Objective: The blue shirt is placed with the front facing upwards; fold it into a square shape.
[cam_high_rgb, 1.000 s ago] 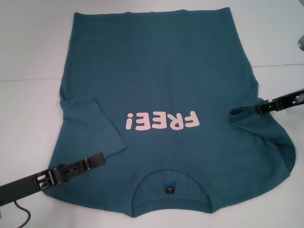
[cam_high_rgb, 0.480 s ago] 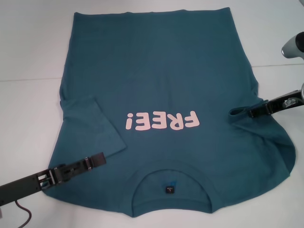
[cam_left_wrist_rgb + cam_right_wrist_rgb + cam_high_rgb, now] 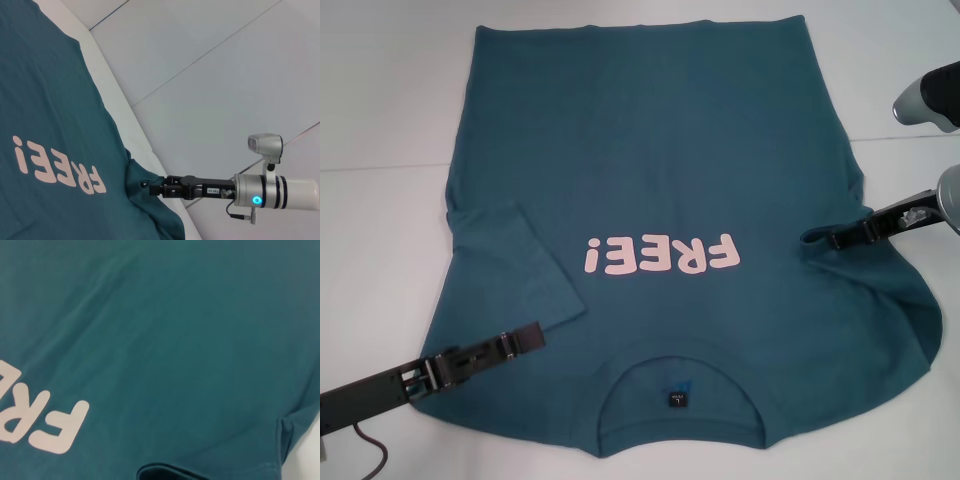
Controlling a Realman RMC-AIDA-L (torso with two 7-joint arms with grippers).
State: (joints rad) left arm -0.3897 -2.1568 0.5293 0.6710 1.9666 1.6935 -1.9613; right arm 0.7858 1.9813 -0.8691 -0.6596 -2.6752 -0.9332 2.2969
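Observation:
The blue shirt point(image 3: 650, 150) lies flat on the table, front up, with pink "FREE!" lettering point(image 3: 660, 257) and the collar point(image 3: 680, 385) at the near edge. Its left sleeve point(image 3: 510, 270) is folded inward over the body. My left gripper point(image 3: 532, 331) hangs well above the left shoulder just below that sleeve. My right gripper point(image 3: 825, 238) is open at the bunched right sleeve point(image 3: 812, 236), drawn in from the shirt's right edge. The left wrist view shows that gripper at the fabric. The right wrist view shows only shirt cloth point(image 3: 175, 340).
The white table point(image 3: 380, 120) shows on both sides of the shirt. The shirt's lower right part point(image 3: 900, 320) bulges out in a loose curve. A dark cable point(image 3: 370, 450) lies at the near left corner.
My right gripper has moved a little to the left toward the lettering, and more of the right arm shows. The left arm has not moved.

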